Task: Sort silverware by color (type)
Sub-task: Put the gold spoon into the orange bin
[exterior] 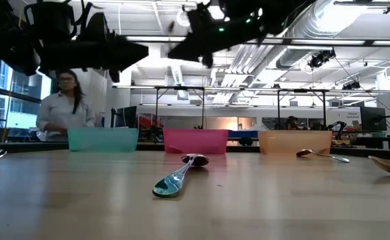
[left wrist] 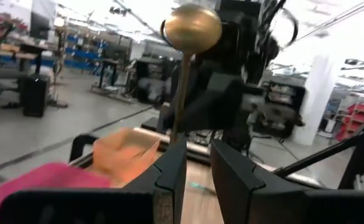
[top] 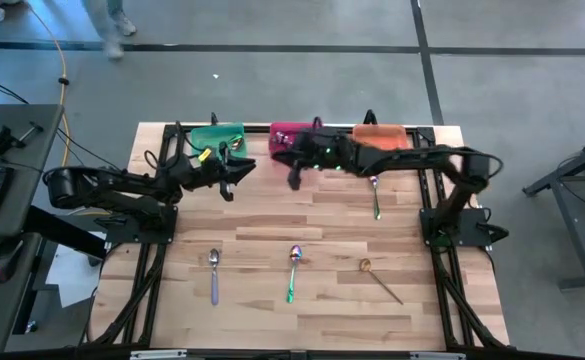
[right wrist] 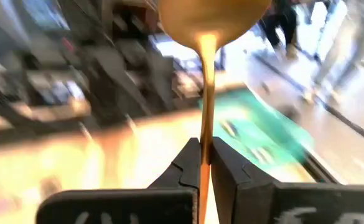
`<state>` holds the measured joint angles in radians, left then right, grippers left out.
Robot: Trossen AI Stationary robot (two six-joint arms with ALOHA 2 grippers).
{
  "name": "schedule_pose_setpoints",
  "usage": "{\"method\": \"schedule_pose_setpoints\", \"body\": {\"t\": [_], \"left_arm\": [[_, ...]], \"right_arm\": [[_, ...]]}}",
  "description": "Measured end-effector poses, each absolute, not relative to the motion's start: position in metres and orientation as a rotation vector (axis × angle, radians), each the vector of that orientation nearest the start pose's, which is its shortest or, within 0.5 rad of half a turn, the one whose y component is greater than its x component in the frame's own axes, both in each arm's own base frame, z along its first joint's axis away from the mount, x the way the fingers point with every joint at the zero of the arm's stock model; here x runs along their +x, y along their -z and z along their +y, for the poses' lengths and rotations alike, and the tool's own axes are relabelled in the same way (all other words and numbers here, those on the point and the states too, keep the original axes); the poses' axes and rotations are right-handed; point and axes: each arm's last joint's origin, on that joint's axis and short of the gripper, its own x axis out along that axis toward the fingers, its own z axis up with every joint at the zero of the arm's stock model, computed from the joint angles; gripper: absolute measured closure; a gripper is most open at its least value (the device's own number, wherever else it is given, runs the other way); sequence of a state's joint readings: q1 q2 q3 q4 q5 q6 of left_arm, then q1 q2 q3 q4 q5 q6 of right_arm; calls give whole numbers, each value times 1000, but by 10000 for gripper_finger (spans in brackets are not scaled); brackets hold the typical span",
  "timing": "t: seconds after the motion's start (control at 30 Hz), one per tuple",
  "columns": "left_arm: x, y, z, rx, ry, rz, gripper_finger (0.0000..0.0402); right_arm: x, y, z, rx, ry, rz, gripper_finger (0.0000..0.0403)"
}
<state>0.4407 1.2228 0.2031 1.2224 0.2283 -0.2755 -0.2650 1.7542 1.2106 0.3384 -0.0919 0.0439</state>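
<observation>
My right gripper (top: 295,178) hangs in the air just in front of the pink bin (top: 290,133), shut on a gold-bronze spoon (right wrist: 210,18). My left gripper (top: 229,188) is open and holds nothing, level with the teal bin (top: 217,135). In the left wrist view its fingers (left wrist: 172,171) face that same spoon (left wrist: 191,28) and the right arm behind it. Lying flat on the table are a lavender spoon (top: 214,272), a green spoon (top: 292,270), a gold spoon (top: 380,278) and another green spoon (top: 375,195). My right gripper (right wrist: 205,155) pinches the gold spoon's slim handle (right wrist: 205,127) between its two fingers, which lie across it. The spoon is lifted clear of the table and stands up from the fingers, bowl (right wrist: 210,18) uppermost. The handle's end below the fingers is hidden.
Teal, pink and orange (top: 380,135) bins stand in a row along the far edge; the teal one holds some small items (top: 234,145). A person (exterior: 61,100) stands beyond the far edge. Arm bases sit at the table's left and right edges.
</observation>
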Motion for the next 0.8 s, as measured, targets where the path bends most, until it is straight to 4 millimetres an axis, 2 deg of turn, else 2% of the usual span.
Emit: {"method": "schedule_pose_setpoints", "body": {"t": [0.17,0.4,0.57,0.67,0.8], "left_arm": [[177,-180,81,-223,-212,-172,337],[172,-171,79,-233,-226,-143,337],[172,-171,79,-235,-226,-138,337],[172,-170,79,-235,-226,-136,337],[172,-170,79,-236,-226,-135,337]], "right_arm": [[341,-281,-127,26,361,512,403],[254,-273,-181,-37,656,1049,403],[213,-247,-216,-58,655,1222,403],[194,-226,-225,-51,666,1269,403],[175,-201,-227,-37,666,1332,403]]}}
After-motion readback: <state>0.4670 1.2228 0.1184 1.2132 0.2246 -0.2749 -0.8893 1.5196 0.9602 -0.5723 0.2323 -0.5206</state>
